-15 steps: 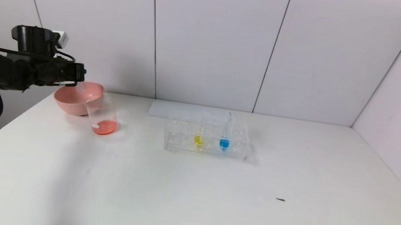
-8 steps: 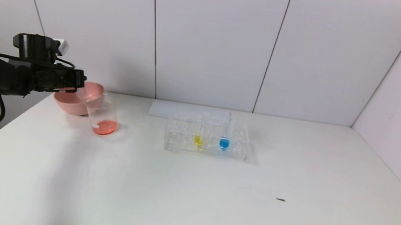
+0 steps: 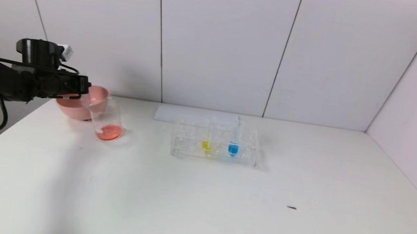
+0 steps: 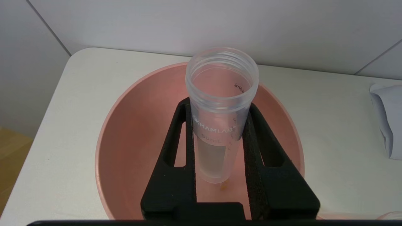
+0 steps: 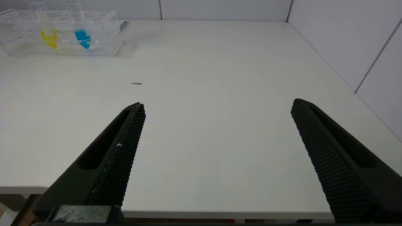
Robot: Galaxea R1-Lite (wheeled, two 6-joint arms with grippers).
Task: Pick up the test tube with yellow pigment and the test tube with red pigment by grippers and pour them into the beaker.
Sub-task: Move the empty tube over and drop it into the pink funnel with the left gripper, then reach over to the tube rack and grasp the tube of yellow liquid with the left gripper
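One emptied tube, the test tube with red pigment (image 4: 221, 116), sits pinched in the left gripper (image 4: 220, 150) over the pink bowl (image 4: 125, 150); smooth ribbed plastic could slip from the textured jaws. Red liquid lies in the tapered beaker (image 3: 106, 120). The test tube with yellow pigment (image 3: 207, 143) waits in the clear rack (image 3: 187, 149). The right gripper (image 5: 216, 131) hangs spread near the table edge.

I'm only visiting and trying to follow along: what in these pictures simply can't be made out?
- Head view: the emptied tube in the left gripper barely shows, clear against the pink bowl.
- Left wrist view: the beaker is cut off by the picture's edge.
- Head view: the right gripper is out of frame.
- Dark speck on the table: too small to identify.
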